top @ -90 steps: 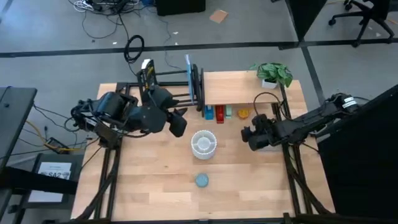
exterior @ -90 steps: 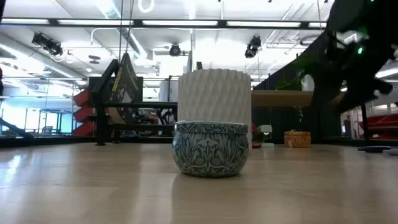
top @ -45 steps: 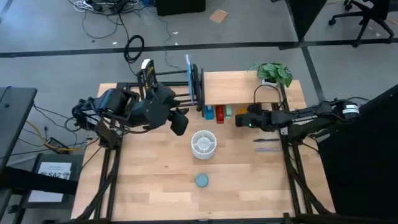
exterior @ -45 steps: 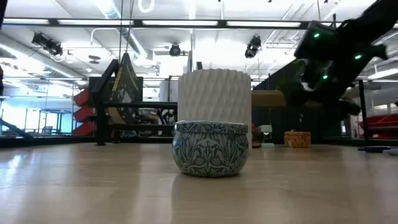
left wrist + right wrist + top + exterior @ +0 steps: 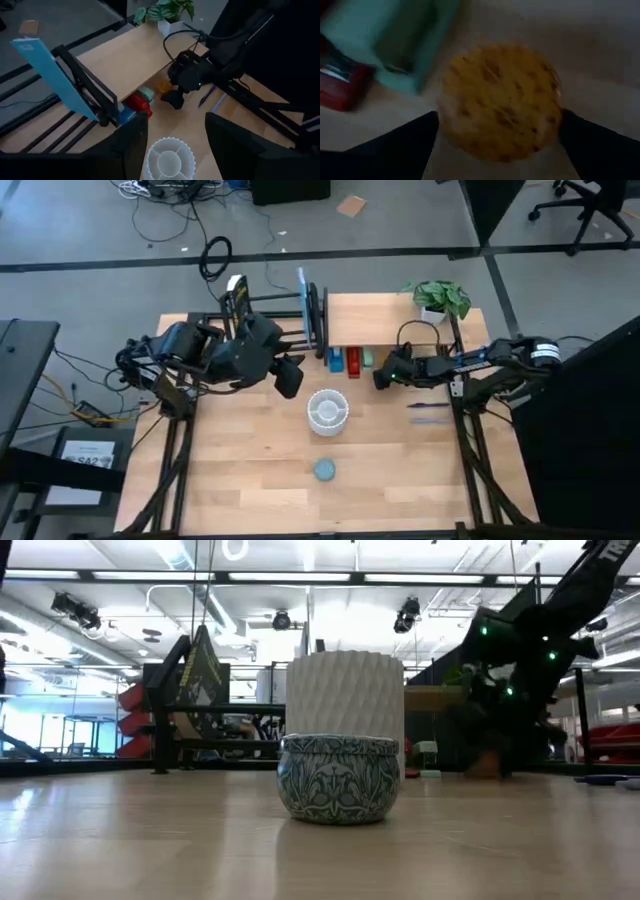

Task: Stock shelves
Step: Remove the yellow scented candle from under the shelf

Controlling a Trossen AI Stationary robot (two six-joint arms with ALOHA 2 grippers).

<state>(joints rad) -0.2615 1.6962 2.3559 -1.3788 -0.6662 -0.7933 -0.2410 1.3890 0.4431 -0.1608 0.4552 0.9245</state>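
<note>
right gripper (image 5: 381, 379) open astride the round yellow woven item (image 5: 500, 100) under the wooden shelf board (image 5: 370, 322); centre before closing; left gripper (image 5: 288, 376) waits open.

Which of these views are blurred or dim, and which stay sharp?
Right wrist view: the round orange object is soft and dim. Low view: the patterned tin is sharp, with bright ceiling lights behind. Left wrist view: dim. High view: evenly lit.

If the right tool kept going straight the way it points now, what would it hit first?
Most likely the round yellow woven basket under the light wooden shelf board; the right tool is aimed straight at it.
</note>
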